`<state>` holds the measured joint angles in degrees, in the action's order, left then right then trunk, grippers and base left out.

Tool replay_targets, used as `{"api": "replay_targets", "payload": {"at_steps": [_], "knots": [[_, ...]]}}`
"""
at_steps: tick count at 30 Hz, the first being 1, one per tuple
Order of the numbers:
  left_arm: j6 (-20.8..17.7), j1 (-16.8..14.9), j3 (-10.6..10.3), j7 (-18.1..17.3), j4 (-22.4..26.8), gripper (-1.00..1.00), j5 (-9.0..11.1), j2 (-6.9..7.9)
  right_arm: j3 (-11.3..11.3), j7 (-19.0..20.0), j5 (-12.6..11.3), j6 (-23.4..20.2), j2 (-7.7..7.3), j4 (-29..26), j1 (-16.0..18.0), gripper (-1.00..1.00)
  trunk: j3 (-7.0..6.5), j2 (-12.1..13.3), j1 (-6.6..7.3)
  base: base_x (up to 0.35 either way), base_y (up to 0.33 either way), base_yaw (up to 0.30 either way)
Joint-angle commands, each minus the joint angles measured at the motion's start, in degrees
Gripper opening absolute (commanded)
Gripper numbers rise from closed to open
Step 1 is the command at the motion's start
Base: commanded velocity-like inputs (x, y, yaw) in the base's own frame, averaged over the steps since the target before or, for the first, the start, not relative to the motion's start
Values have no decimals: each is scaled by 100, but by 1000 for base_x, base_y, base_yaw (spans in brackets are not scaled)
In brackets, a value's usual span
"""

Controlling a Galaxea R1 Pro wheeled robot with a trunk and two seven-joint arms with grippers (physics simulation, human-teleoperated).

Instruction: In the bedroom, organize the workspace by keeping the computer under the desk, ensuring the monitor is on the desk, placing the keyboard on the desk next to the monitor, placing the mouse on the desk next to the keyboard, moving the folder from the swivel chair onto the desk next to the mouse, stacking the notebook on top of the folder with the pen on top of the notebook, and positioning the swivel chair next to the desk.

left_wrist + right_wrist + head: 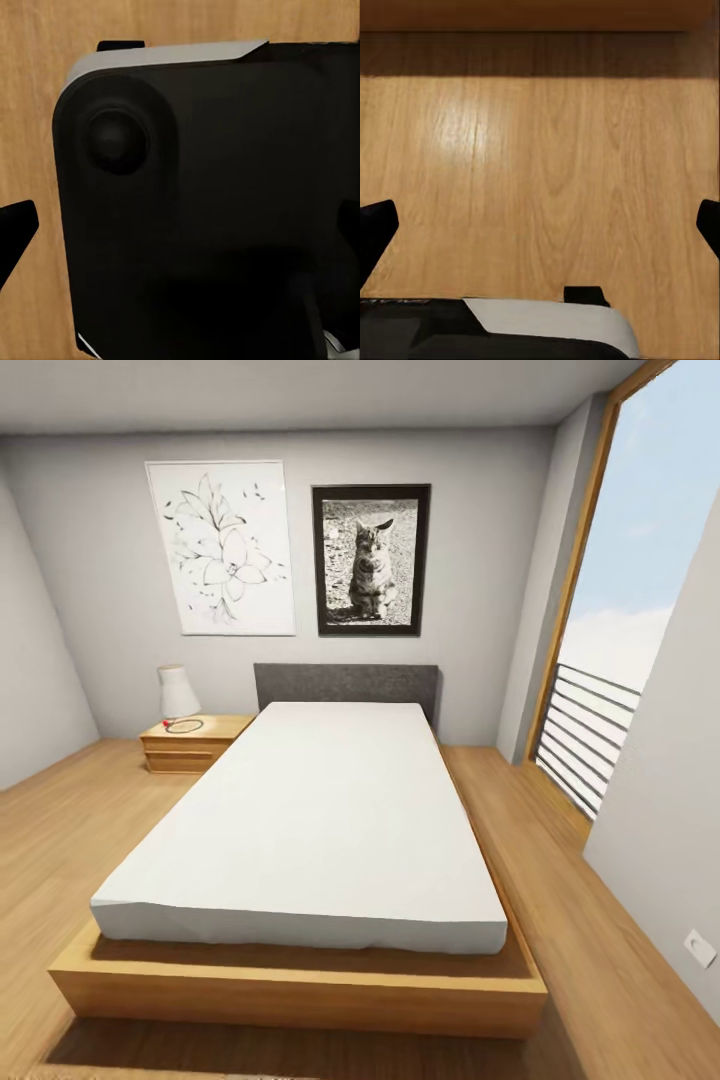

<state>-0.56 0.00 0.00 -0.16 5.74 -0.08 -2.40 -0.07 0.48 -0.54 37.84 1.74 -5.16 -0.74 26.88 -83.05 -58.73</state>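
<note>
I face a bedroom with a white-mattressed bed (300, 820) on a low wooden frame (300, 990). My left gripper (180, 229) is open, its dark fingertips (15, 232) spread wide with nothing between them, hanging over my own black base (210, 150) above the wooden floor. My right gripper (540, 225) is also open and empty, with one fingertip (373, 229) at each side, over bare wooden floor (540, 150) with the grey-edged rim of my base (547, 319) close by.
A wooden nightstand (190, 745) with a white lamp (177, 693) stands left of the bed's grey headboard. Two framed pictures (222, 548) hang on the far wall. A tall window with a railing (590, 745) and a wall corner (670, 830) are on the right. Floor strips run along both sides of the bed.
</note>
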Motion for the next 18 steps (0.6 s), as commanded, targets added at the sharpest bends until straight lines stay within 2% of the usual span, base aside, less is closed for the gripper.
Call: {"api": "replay_targets", "payload": {"at_steps": [1, 5, 10, 12, 15, 18], "knots": [[-6, 0, 0, -2, 14, 100, -1, -2, -2, 3, -9, 116, -1, -101, -5, 100, 5, -2, 0, 0, 0, 204], [-4, 0, 0, -1, 63, 100, 9, -4, -7, -2, -6, 432, -18, -698, 10, 100, 5, -2, 0, 0, 0, 253], [-5, 0, 2, -1, 303, 100, 8, 21, -19, -7, -5, 520, -90, -1036, 107, 100, 5, -2, 0, 0, 0, 280], [-5, 0, 5, -1, 495, 100, 8, 79, -23, -9, -8, 534, -135, -1107, 140, 100, 5, -2, 0, 0, 0, 286], [-9, 0, 10, -9, 940, 100, 22, 344, -31, -21, -32, 545, -204, -1168, 197, 100, 5, -2, 0, 0, 0, 288], [-12, 0, 31, -14, 1190, 100, 89, 517, -34, -41, -37, 547, -235, -1178, 225, 100, 5, -2, 0, 0, 0, 289]]}}
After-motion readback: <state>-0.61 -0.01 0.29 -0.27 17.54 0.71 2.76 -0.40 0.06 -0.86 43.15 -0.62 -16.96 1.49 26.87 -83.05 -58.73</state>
